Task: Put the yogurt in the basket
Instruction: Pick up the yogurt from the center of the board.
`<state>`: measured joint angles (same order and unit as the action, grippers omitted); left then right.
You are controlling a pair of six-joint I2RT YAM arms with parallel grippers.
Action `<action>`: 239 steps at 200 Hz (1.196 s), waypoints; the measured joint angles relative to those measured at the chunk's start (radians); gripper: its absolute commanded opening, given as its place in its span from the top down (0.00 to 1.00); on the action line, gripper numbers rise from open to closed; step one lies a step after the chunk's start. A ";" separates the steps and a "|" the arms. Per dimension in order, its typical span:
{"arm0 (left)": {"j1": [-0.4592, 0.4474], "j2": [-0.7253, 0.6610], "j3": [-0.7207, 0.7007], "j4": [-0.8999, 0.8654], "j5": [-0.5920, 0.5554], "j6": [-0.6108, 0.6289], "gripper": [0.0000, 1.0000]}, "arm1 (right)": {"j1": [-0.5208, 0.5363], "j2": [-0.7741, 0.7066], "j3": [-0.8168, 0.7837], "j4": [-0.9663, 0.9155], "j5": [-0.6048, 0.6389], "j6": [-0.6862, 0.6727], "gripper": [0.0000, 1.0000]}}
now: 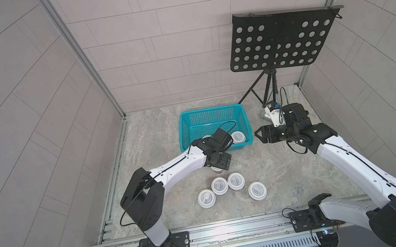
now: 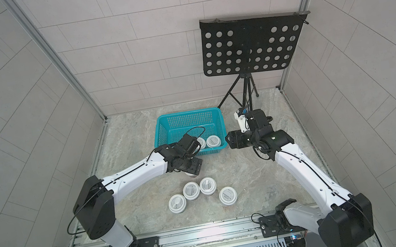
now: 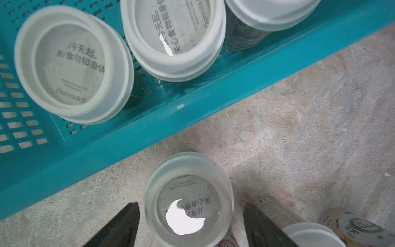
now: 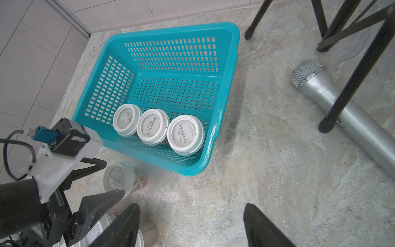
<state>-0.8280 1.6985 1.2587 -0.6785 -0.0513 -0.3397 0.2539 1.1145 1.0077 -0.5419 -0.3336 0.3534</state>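
Straddling a cup (image 3: 189, 198), my left gripper (image 3: 190, 205) is gaping, touching nothing; only wrist views are showing three cups (image 4: 152, 128) in the basket (image 4: 232, 64).

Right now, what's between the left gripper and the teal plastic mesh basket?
Left wrist view: a white-lidded yogurt cup stands between the open fingers of the left gripper; past it, bare marbled tabletop up to the teal basket.

Left hand (image 3: 190, 205) spread, pointing down; right hand (image 4: 191, 205) spread.
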 measured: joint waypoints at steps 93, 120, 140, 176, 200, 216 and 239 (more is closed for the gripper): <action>0.000 0.033 0.001 0.001 -0.016 0.000 0.22 | -0.002 0.002 0.000 0.000 -0.003 0.000 0.19; 0.000 0.033 0.004 0.001 -0.023 0.000 0.26 | -0.003 0.005 0.000 0.000 -0.003 0.000 0.19; 0.000 0.034 0.004 0.001 -0.025 0.000 0.26 | -0.004 0.006 0.000 0.000 -0.003 0.000 0.19; -0.003 0.034 0.004 0.001 -0.032 -0.001 0.27 | -0.004 0.008 0.000 0.000 -0.003 0.000 0.19; -0.004 0.034 0.004 0.001 -0.037 -0.002 0.25 | -0.004 0.013 0.000 0.000 -0.004 0.000 0.19; -0.004 0.035 0.003 0.002 -0.041 -0.003 0.25 | -0.004 0.018 0.000 0.000 -0.004 0.000 0.19; -0.004 0.037 0.003 0.002 -0.043 -0.004 0.24 | -0.004 0.020 -0.001 0.000 -0.005 0.000 0.19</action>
<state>-0.8318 1.7359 1.2617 -0.6762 -0.0944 -0.3435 0.2497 1.1347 1.0065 -0.5415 -0.3382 0.3534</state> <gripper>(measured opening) 0.756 0.807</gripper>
